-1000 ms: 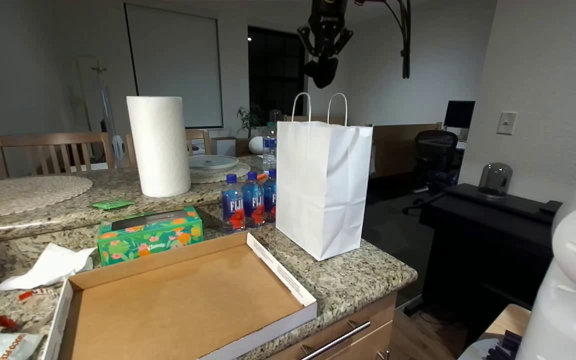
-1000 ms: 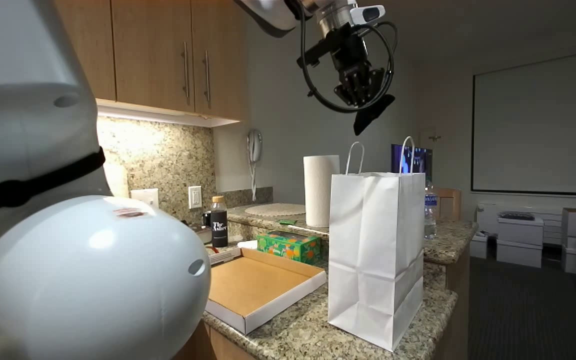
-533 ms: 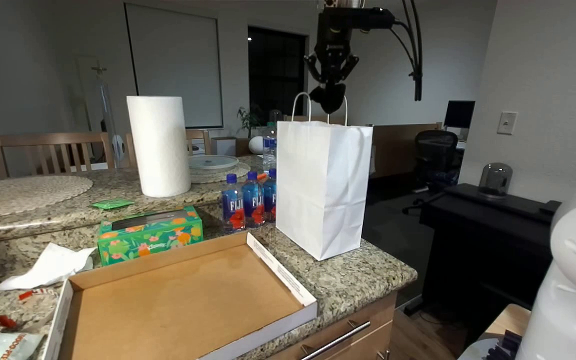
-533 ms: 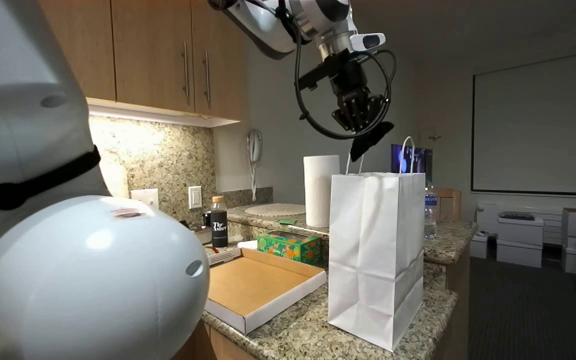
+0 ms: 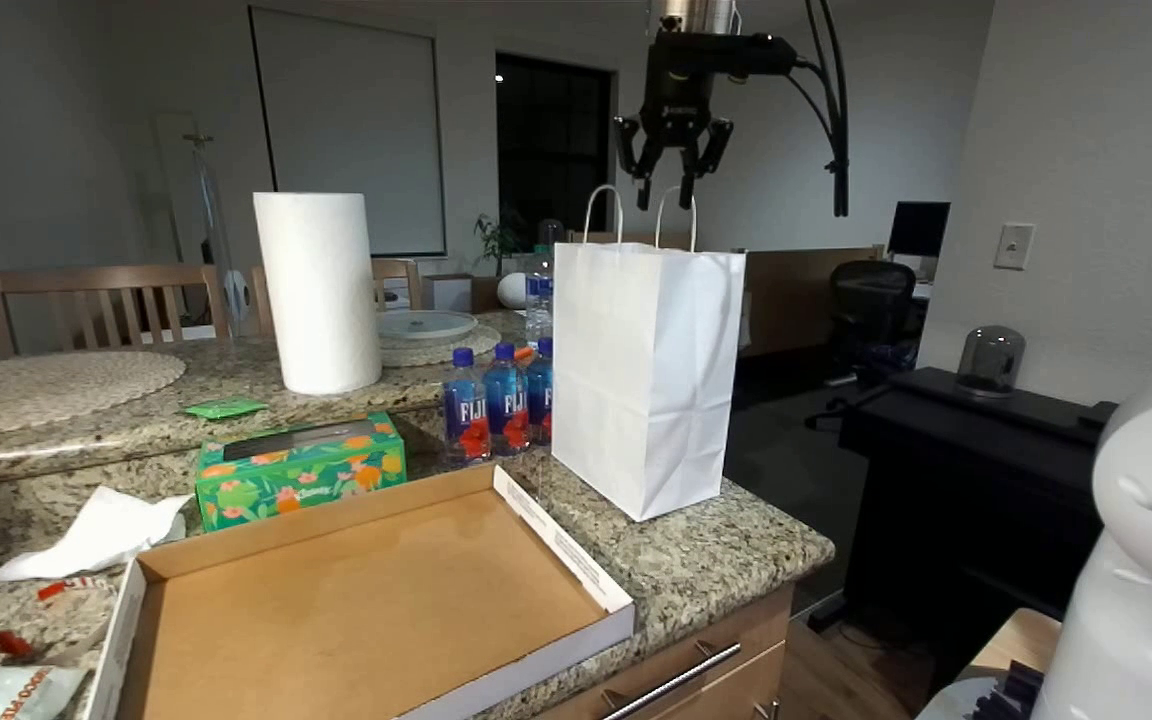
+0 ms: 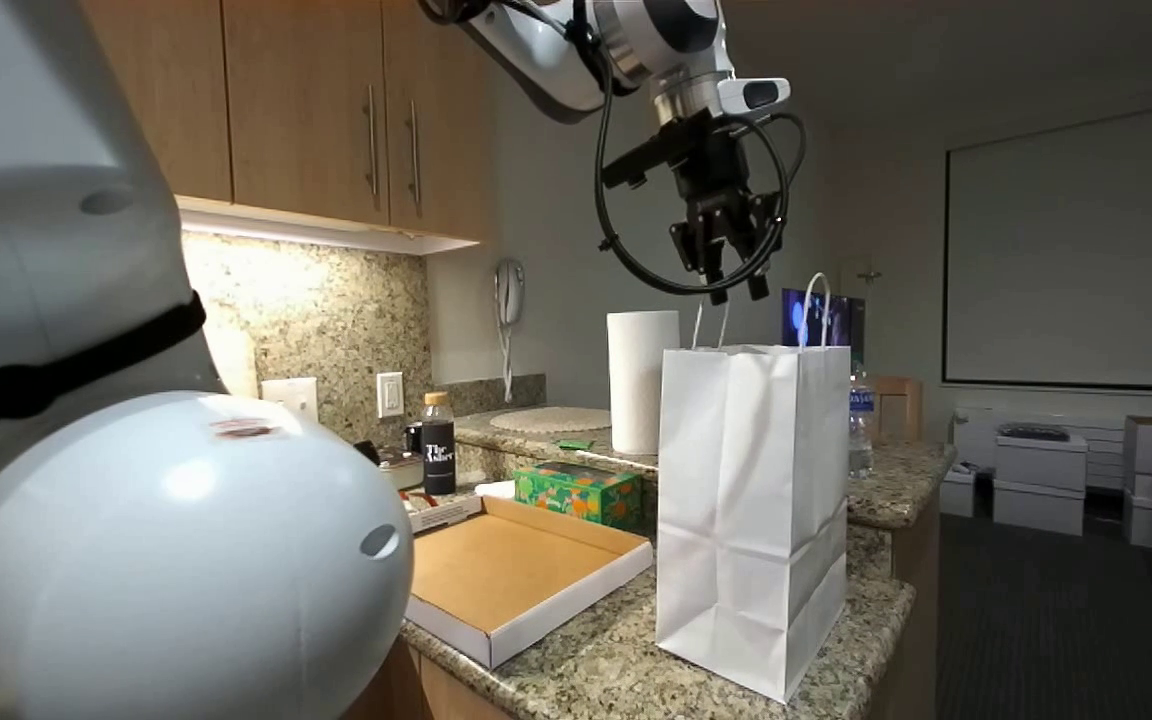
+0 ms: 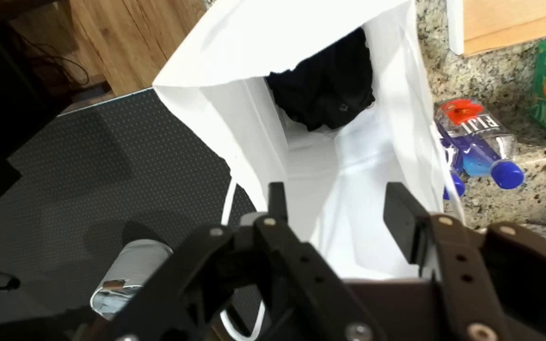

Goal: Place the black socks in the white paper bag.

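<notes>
The white paper bag (image 5: 646, 380) stands upright on the granite counter, its two loop handles raised, in both exterior views. Just above its mouth hangs my gripper (image 5: 665, 198), pointing down with its fingers (image 7: 398, 222) parted and nothing between them. Looking down in the wrist view, I see black socks (image 7: 330, 90) lying as a dark crumpled heap inside the bag, against the inner wall far from my fingers; how many there are I cannot tell. Both exterior views have the heap hidden behind the bag's paper walls.
A shallow cardboard tray (image 5: 386, 600), a green tissue box (image 5: 301, 470) and several water bottles (image 5: 506, 400) share the counter with the bag. A paper towel roll (image 5: 318, 295) stands on the raised ledge. Some dark bundled item (image 5: 1011, 692) sits low beside the arm's base.
My gripper has come down toward the bag's mouth and its jaws have parted. The black sock that hung from it has dropped out of the fingers.
</notes>
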Controlling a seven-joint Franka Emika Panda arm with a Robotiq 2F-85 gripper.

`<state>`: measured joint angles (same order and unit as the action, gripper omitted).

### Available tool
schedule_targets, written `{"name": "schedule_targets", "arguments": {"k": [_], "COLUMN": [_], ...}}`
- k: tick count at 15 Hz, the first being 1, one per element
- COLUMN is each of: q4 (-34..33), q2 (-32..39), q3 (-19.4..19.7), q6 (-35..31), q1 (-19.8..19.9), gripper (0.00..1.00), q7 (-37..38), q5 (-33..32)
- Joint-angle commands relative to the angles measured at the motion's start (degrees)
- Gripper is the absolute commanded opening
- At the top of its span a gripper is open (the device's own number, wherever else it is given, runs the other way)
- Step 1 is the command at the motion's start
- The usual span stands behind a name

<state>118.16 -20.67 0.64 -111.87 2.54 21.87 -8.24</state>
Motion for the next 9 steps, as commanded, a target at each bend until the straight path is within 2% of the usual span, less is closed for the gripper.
{"name": "schedule_targets", "arguments": {"k": [1, 2, 4, 9], "q4": [-2.9, -3.2, -3.9, -5.8], "q2": [-0.4, -1.5, -3.7, -8.1], "q3": [-1.3, -1.8, -3.5, -6.2], "q6": [0.1, 0.1, 1.0, 10.0], "q1": [-0.6, -1.2, -2.5, -8.6], "gripper": [0.88, 0.95, 1.0, 1.0], "q7": [-2.8, -3.6, -4.5, -9.7], "q5": [2.5, 3.0, 3.1, 11.5]}}
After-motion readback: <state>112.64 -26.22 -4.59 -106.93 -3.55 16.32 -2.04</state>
